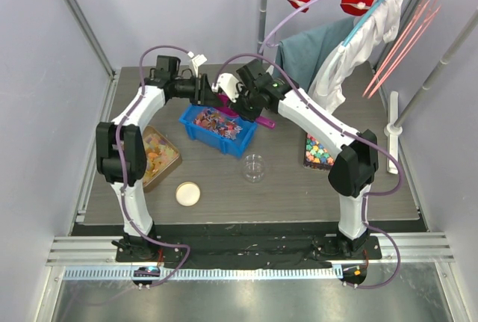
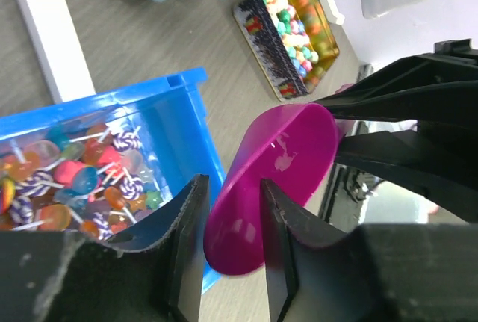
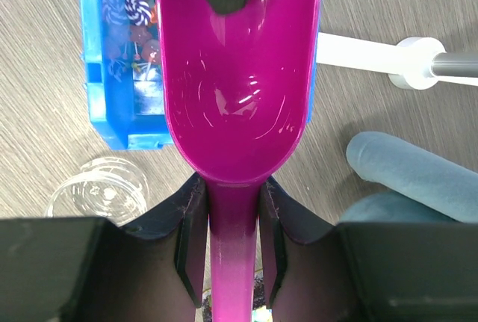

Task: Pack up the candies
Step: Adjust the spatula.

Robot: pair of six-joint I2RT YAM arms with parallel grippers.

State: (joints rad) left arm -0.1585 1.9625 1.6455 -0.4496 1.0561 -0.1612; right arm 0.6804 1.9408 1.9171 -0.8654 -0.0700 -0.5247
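Observation:
The candies (image 1: 215,122) fill a blue bin (image 1: 224,146) at the table's middle. They also show in the left wrist view (image 2: 75,180) and the right wrist view (image 3: 131,8). My right gripper (image 3: 231,180) is shut on the handle of a magenta scoop (image 3: 235,60), whose empty bowl hangs over the bin's far right edge. My left gripper (image 2: 233,184) is closed to a narrow gap over the scoop's front rim (image 2: 284,150), one finger inside the bowl. In the top view the left gripper (image 1: 211,96) and right gripper (image 1: 240,104) meet behind the bin.
An empty clear jar (image 1: 255,166) stands in front of the bin, its round lid (image 1: 187,193) further left. A tray of orange-yellow gummies (image 1: 158,156) lies left, a tray of many-coloured sweets (image 1: 317,150) right. Clothes hang on a rack (image 1: 358,45) behind.

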